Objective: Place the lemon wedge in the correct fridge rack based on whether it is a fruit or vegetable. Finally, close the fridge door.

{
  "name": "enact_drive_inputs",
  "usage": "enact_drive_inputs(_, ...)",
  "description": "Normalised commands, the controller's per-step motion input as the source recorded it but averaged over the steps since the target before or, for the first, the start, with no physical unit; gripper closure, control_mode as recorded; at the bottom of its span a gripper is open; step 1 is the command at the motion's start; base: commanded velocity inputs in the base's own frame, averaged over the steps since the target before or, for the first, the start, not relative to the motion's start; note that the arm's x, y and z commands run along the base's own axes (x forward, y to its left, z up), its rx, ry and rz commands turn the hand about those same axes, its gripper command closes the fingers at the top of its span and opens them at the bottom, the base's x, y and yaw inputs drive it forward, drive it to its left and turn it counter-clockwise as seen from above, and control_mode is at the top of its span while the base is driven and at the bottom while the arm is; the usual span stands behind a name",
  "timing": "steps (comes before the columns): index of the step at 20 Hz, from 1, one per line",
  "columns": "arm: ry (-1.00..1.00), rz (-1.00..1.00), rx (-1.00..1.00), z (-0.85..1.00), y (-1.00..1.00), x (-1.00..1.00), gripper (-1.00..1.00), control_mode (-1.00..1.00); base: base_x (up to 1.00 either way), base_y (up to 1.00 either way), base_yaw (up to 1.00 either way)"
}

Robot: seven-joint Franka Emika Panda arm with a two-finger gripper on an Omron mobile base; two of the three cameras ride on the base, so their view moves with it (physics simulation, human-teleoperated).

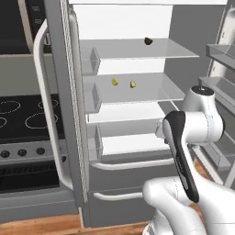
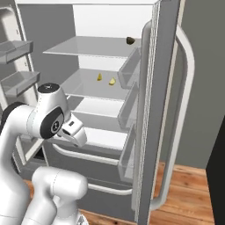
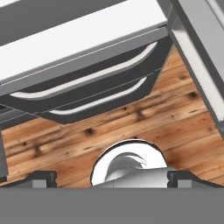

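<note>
Fridge stands open in both base views. The left door [image 1: 62, 92] fills the centre-left of the left base view, with its long curved handle [image 1: 43, 105] facing the stove [image 1: 23, 119] at the far left. The other door [image 2: 162, 105] occupies the right half of the right base view.

Two small yellow pieces lie on the lower rack [image 1: 151, 89], near the middle of the frame, just beside each other but apart. The wedge [image 1: 114, 82] is the left one in the left base view; a second yellow piece [image 1: 132, 84] sits to its right. In the right base view the wedge [image 2: 100, 77] is again the left of the pair. A dark brown lump [image 1: 148, 41] rests on the upper shelf [image 1: 137, 48], towards the top of the frame.

The arm [image 1: 197, 119] is folded low in the lower right of the left base view, well below the rack and well apart from the wedge. The hand view looks down on wooden floor [image 3: 144, 118] and the drawer fronts [image 3: 87, 83] across the upper half. The claw tips [image 3: 41, 178] barely rise at the bottom corners, set wide apart, with nothing between them.
</note>
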Motion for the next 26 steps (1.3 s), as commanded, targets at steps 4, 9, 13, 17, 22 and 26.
enact_drive_inputs(4, 0.00, 0.00, 0.00, 0.00, 0.00, 0.00, -1.00, 1.00, -0.24, 0.03, 0.00)
enact_drive_inputs(9, 0.00, 0.00, 0.00, 0.00, 0.00, 0.00, -1.00, 1.00, -0.14, 0.10, -0.05)
enact_drive_inputs(13, 0.00, 0.00, 0.00, 0.00, 0.00, 0.00, -1.00, 1.00, -0.15, 0.10, -0.09)
enact_drive_inputs(17, 0.00, 0.00, 0.00, 0.00, 0.00, 0.00, -1.00, 1.00, -0.33, 0.07, -0.08)
enact_drive_inputs(22, 0.00, 0.00, 0.00, 0.00, 0.00, 0.00, -1.00, 1.00, -0.30, 0.09, -0.06)
enact_drive_inputs(26, 0.00, 0.00, 0.00, 0.00, 0.00, 0.00, -1.00, 1.00, -0.29, 0.04, -0.03)
